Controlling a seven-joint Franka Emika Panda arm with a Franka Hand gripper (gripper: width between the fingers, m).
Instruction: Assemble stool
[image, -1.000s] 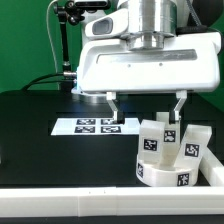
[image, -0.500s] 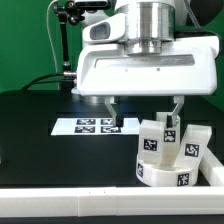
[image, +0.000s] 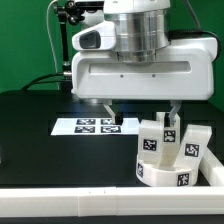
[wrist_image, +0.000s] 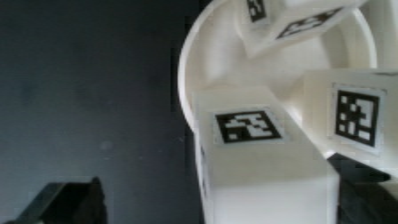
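The stool's round white seat (image: 163, 176) lies at the exterior view's front right, with tagged leg blocks (image: 152, 141) standing on it. My gripper (image: 145, 108) hangs above and just behind them, jaws wide apart and empty. Its finger on the view's right is close over the rear block. In the wrist view the seat's rim (wrist_image: 199, 95) curves past. A tagged leg (wrist_image: 258, 150) lies below and between my dark fingers (wrist_image: 71, 202). My gripper (wrist_image: 217, 200) is not touching the leg.
The marker board (image: 92, 126) lies flat on the black table behind the stool parts. A long white bar (image: 70, 206) runs along the front edge and turns up at the right (image: 214, 172). A black stand and cable are at the back left.
The arm and gripper body have turned nearly in place, over the stool parts. The jaws stay open. The parts have not moved.
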